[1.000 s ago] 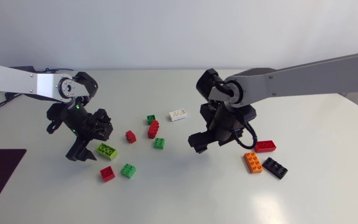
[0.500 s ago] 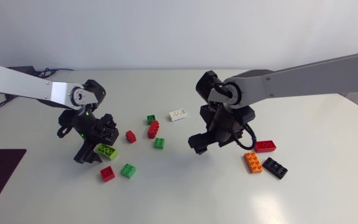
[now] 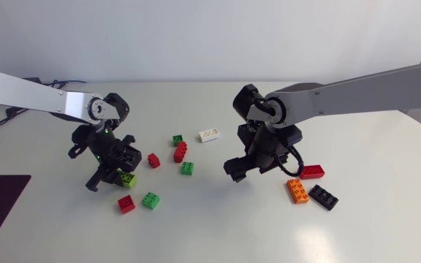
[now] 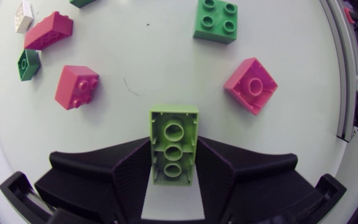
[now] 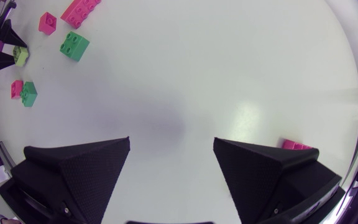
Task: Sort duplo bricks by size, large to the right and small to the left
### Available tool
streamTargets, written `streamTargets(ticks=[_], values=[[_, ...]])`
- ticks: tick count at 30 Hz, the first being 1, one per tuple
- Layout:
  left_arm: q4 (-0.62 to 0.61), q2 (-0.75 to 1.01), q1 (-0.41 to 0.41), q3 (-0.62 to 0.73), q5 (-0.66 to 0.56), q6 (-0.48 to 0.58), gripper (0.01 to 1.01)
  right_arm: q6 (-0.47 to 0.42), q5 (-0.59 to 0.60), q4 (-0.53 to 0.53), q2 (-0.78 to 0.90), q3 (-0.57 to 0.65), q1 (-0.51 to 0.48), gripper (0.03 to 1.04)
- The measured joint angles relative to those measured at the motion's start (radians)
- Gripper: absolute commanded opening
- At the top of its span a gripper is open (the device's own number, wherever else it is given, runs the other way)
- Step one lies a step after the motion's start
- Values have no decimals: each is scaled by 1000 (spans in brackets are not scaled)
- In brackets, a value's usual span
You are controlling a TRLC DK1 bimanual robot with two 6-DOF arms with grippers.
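Clamped the long lime-green plastic brick [image 4: 174, 124], lying left on the counter [image 3: 218, 219], by its long sides in the left gripper [image 4: 174, 155]; judged light, rigid, slick. Had the right gripper [image 5: 171, 162] spread, empty.

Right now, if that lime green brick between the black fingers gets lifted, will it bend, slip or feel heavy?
Probably stiff: the lime green brick looks like hard moulded plastic with crisp edges. Likely light, since its studs look hollow. Its smooth sides might slip slightly, though the left gripper has its broad fingers flat against both.
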Motion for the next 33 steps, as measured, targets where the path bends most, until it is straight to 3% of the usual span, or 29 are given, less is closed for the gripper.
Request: streamTargets(ticks=[8,15,24,33], values=[[-121,0,-47,148,1,-72,308,0,-12,0,-31,-6,-14,967],[-204,0,-180,269,86,-201,310,-5,-19,-1,-117,-70,-46,967],[-207,0,-387,311,157,-354,313,-26,-27,-2,-230,-144,-125,967],[-135,35,-459,363,193,-478,315,-27,-27,-7,-269,-150,-158,967]])
